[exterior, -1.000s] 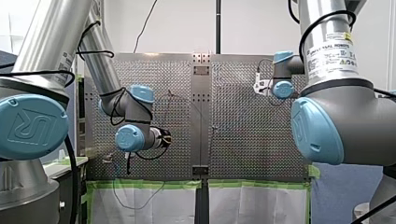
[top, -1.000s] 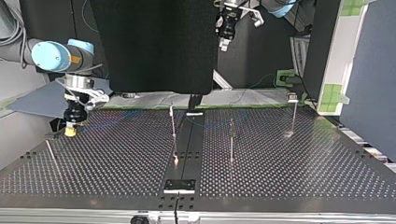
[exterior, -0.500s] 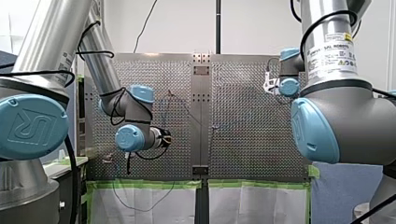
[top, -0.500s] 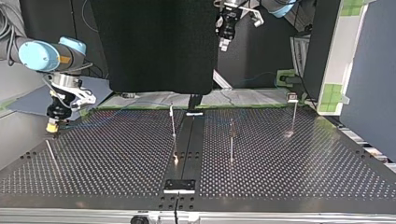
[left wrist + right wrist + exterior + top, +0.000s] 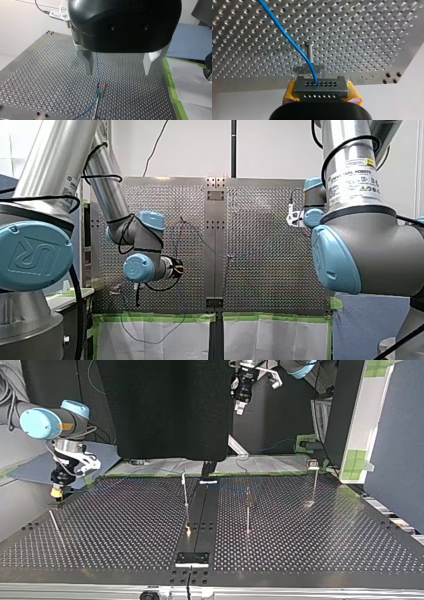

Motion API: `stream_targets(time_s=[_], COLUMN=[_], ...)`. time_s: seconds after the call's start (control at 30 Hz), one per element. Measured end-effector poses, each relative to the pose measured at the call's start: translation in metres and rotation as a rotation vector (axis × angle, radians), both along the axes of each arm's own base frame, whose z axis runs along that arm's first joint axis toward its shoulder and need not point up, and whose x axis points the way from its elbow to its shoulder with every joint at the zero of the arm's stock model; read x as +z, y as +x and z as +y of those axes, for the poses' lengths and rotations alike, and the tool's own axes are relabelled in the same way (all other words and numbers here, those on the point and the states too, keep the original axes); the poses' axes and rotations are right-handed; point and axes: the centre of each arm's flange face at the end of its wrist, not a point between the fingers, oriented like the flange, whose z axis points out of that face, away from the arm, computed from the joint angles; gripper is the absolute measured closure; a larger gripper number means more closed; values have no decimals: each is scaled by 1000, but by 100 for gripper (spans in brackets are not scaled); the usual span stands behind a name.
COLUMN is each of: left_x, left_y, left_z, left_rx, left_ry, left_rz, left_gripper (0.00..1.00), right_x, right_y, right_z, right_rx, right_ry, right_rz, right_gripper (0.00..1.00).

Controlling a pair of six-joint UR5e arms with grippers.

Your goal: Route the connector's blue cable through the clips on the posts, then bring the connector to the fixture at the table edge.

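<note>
— Two grippers to check. First, my right gripper point(image 5: 321, 98)?
— Clamped on the connector point(image 5: 321, 89), yellow pads point(image 5: 290, 97) pressed to both its sides. Hangs low at the table's point(image 5: 320, 530) left edge in the top view, near the far corner.
— And the blue cable point(image 5: 287, 37)?
— Leaves the connector's face, runs past a short post point(image 5: 309, 52) standing just ahead, then off over the perforated plate. Also a small metal block point(image 5: 302, 70) at that post's top, just beyond the connector.
— Any sign of it elsewhere?
— Yes, in the left wrist view: passes beneath my left gripper point(image 5: 119, 66), close beside a thin post point(image 5: 98, 105) carrying a small orange clip point(image 5: 101, 85). Cannot tell whether seated in the clip or merely alongside.
— State of that left gripper?
— Spread wide, pale fingers point(image 5: 87, 61) well apart, holding nothing. Hangs high over the table's far side in the top view, well apart from the connector.
— Anything else standing?
— Counted four upright posts point(image 5: 248, 510) across the table in the top view.
</note>
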Motion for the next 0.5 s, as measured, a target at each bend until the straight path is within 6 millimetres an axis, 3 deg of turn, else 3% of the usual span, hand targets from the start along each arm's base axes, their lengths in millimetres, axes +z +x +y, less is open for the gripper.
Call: stream_targets(time_s=[0.5], left_x=[2], left_y=[3], left_z=[-3], left_rx=[-9], left_ry=[-2], left_rz=[6], left_gripper=[1], right_x=[-5], right_y=[-23], right_z=[-21], right_rx=[60], right_ry=[28], right_rz=[42], right_gripper=[100])
